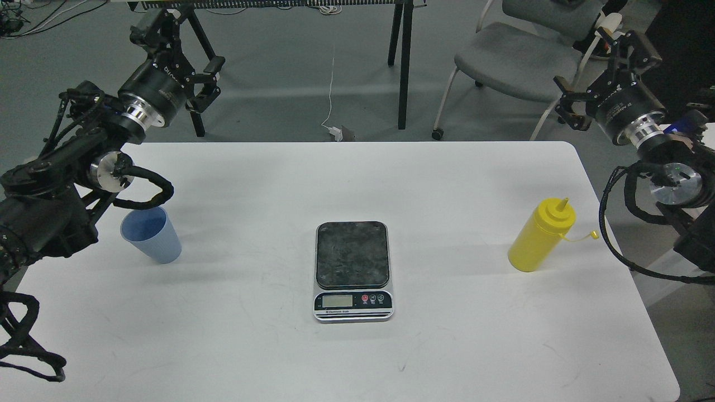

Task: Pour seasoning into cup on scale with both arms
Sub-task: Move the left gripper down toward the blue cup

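Note:
The light blue ribbed cup [152, 234] stands upright at the table's left side, just under my left arm's elbow. The scale [352, 254] lies in the middle of the table with nothing on its dark platform. The yellow squeeze bottle [539, 239] stands upright at the right, its tethered cap hanging off to its right. My left gripper [181, 56] is open and empty, raised beyond the table's far left edge, well behind the cup. My right gripper [599, 72] is open and empty, raised beyond the far right corner, well behind the bottle.
The white table [357, 357] has rounded corners. A grey chair [514, 58] stands behind its far right corner, and black stand legs [403, 61] and a white cable on the floor lie behind its far edge.

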{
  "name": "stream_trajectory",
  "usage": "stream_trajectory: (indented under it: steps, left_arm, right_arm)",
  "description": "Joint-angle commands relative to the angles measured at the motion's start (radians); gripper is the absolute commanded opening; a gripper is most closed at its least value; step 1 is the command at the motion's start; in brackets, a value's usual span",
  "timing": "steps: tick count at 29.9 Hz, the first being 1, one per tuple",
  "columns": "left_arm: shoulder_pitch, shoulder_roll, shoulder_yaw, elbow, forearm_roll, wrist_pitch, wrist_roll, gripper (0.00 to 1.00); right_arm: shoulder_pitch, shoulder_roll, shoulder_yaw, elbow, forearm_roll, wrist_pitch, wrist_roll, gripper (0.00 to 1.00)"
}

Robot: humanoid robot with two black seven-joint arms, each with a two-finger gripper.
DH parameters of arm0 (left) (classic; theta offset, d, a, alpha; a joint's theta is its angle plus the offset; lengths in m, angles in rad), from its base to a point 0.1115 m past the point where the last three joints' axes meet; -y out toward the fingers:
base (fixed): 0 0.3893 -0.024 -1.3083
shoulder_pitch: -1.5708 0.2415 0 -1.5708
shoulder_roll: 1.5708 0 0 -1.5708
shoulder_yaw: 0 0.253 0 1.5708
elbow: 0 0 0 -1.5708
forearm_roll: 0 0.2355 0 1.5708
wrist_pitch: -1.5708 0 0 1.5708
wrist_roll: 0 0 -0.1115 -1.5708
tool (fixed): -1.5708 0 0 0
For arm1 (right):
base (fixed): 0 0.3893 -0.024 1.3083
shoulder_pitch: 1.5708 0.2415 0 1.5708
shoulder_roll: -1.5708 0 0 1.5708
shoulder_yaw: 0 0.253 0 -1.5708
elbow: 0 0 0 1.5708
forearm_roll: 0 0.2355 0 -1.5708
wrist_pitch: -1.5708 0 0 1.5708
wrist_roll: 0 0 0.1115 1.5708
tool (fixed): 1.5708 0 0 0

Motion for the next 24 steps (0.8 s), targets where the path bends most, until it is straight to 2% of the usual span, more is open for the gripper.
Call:
stream_trajectory:
  steps: [1, 3, 7, 10, 15, 19, 24]
  left_arm:
    - [0.001, 0.012, 0.004, -0.009, 0.003, -0.042, 0.0, 0.99]
    - [0.003, 0.031, 0.023, -0.01, 0.019, -0.082, 0.0, 0.99]
    - [-0.02, 0.14, 0.18, -0.042, 0.171, -0.082, 0.0, 0.99]
    - [-0.056, 0.224, 0.248, -0.093, 0.391, -0.082, 0.0, 0.99]
    - [-0.066, 0.377, 0.247, -0.165, 0.83, -0.082, 0.0, 0.99]
    - [-0.063, 0.422, 0.25, -0.199, 1.047, -0.082, 0.0, 0.99]
    - [-0.042, 0.476, 0.26, -0.228, 1.288, 0.03, 0.0, 0.99]
  right_arm:
    - [0.0, 0.001, -0.001, 0.001, -0.001, 0.0, 0.0, 1.0]
    - [0.0, 0.001, -0.002, 0.001, -0.001, 0.0, 0.0, 1.0]
    - [0.0, 0.0, -0.002, 0.002, -0.001, 0.0, 0.0, 1.0]
    - [-0.002, -0.003, -0.002, 0.001, -0.001, 0.0, 0.0, 1.0]
    - [-0.003, -0.003, -0.002, 0.002, -0.001, 0.0, 0.001, 1.0]
    - [-0.012, -0.002, -0.001, 0.01, -0.001, 0.0, 0.003, 1.0]
    - [-0.014, -0.002, -0.001, 0.015, -0.001, 0.0, 0.003, 1.0]
